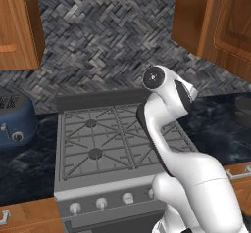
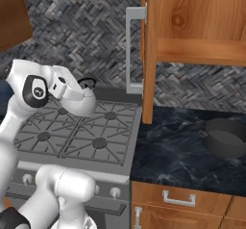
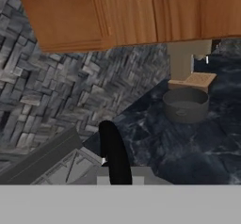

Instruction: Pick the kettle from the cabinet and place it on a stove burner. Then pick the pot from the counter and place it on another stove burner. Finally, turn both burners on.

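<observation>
Gripper (image 3: 114, 173) closed on the kettle handle (image 3: 114, 152), the black arch rising between the tips in the hand view. Kettle (image 2: 86, 100) hangs over the stove's (image 1: 98, 139) back-right grate, body mostly hidden behind the wrist. Beyond, to the right on the worktop (image 2: 178, 156), the pot (image 2: 226, 136) sits well apart. Burner below: can't tell clearance.

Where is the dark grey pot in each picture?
Left base view: the pot is at the far right edge, cut off.
Right base view: pot at lower right.
Hand view: pot right of centre.
Shared landmark: the black counter it sits on, beside the stove.
</observation>
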Motion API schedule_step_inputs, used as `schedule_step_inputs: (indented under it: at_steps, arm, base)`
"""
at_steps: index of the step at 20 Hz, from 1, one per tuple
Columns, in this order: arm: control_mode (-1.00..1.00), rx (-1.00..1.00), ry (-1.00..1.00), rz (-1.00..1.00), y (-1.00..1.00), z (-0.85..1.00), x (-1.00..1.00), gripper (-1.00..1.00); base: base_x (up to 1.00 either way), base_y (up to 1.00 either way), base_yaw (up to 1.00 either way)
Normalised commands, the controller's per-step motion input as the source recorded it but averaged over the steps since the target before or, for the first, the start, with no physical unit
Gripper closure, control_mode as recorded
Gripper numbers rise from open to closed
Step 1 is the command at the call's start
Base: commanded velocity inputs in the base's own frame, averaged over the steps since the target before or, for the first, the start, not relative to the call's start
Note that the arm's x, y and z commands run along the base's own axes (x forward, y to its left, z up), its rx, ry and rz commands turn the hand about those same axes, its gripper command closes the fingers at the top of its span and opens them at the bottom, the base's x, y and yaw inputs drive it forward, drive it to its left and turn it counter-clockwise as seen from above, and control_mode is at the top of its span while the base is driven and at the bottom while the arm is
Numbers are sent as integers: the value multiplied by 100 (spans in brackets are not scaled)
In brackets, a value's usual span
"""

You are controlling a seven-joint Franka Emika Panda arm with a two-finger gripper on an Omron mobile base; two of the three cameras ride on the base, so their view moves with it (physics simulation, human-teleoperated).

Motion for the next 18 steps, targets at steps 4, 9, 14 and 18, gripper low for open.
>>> schedule_step_inputs:
  at_steps: [4, 9, 14, 18]
  arm:
    - [-100, 0, 0, -2, -10, -18, 23, 100]
    - [-100, 0, 0, 0, -6, -20, 25, 100]
    - [-100, 0, 1, 0, -3, -21, 22, 100]
    - [-100, 0, 1, 0, -2, -19, 23, 100]
  base:
    - [0, 0, 0]
    - [0, 0, 0]
    - [0, 0, 0]
    - [0, 0, 0]
